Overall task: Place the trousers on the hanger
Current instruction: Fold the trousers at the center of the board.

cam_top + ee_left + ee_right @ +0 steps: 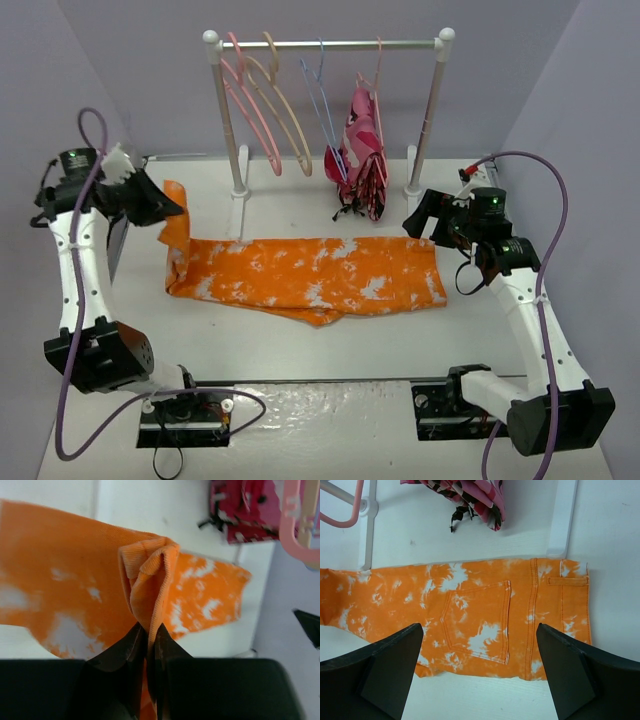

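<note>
The orange trousers (310, 275) with white blotches lie flat across the table, waist to the right. My left gripper (176, 210) is shut on the leg end at the left and holds that cloth lifted off the table; in the left wrist view the fold (150, 580) stands up between the closed gripper (148, 630). My right gripper (428, 232) hovers open over the waist end; the back pocket (477, 620) shows between its wide-apart gripper (480, 647), nothing gripped. The pink hanger (248, 105) hangs at the left of the rack rail, also seen as the pink hanger (355, 507).
A white rack (330, 44) stands at the back, with its feet (240, 195) just behind the trousers. On it hang a beige hanger (290, 110), a thin blue hanger (322, 105) and a pink-red camouflage garment (362, 155) reaching down near the table.
</note>
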